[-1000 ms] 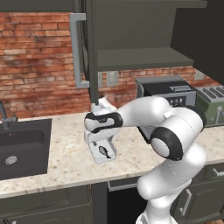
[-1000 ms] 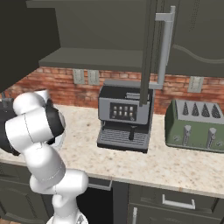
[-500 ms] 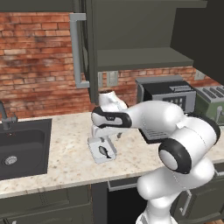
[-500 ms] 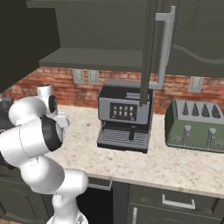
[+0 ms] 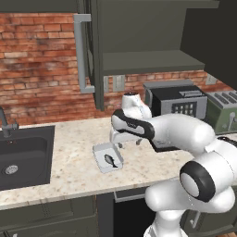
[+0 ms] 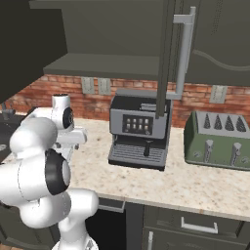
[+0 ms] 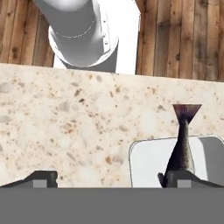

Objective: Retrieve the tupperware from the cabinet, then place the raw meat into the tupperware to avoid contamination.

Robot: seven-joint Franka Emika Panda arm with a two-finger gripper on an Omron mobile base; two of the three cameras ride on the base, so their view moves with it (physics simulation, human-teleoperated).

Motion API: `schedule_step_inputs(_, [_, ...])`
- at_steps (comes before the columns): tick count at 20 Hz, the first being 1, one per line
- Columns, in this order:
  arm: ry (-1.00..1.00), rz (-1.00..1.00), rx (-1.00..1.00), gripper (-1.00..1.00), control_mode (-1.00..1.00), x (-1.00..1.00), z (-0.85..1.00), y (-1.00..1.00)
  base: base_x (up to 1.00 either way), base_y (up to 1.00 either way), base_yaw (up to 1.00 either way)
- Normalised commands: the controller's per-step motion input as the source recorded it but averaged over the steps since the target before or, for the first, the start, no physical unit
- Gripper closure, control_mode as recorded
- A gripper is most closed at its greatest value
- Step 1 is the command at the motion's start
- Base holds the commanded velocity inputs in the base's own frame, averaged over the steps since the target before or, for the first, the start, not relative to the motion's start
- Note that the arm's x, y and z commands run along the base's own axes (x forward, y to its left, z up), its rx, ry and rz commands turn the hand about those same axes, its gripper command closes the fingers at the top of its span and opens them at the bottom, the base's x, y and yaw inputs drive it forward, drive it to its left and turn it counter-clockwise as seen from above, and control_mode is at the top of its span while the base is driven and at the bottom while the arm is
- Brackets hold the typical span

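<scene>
Raw meat [image 5: 109, 159] lies inside the tupperware [image 5: 100, 152], which sits on the speckled counter [image 5: 69, 162] between the sink [image 5: 23, 155] and the coffee machine [image 5: 178, 104]. Gripper [image 5: 122, 144] hangs just above the tupperware, fingers spread wide, holding nothing. Cabinet [image 5: 97, 51] door stands open.

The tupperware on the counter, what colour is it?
Translucent greyish-white; the tupperware shows best in the left base view.

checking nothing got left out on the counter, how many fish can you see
1. The fish lies inside the tupperware on the counter, in front of the open cabinet, left of the coffee machine. More could be hidden behind the arm.
</scene>
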Motion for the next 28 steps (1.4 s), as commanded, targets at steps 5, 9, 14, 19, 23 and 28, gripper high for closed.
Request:
schedule_step_inputs(5, [-0.02,0.02,0.06,-1.0,-1.0,-0.32,0.16,-0.41,0.0,0.0,0.0])
schedule_step_inputs(9, [-0.06,-0.01,0.02,-1.0,-1.0,-0.59,0.24,-0.26,0.0,0.0,0.0])
schedule_step_inputs(14, [-0.05,-0.01,0.0,-1.0,-1.0,-0.54,0.26,-0.15,0.0,0.0,0.0])
schedule_step_inputs(19, [0.0,0.0,0.0,-1.0,-1.0,-0.33,0.09,-0.06,0.0,0.0,0.0])
schedule_step_inputs(23, [0.0,0.0,0.0,-1.0,-1.0,-0.32,0.0,0.0,0.0,0.0,0.0])
schedule_step_inputs(28, [0.0,-0.01,0.0,-1.0,-1.0,-0.26,0.0,-0.01,0.0,0.0,0.0])
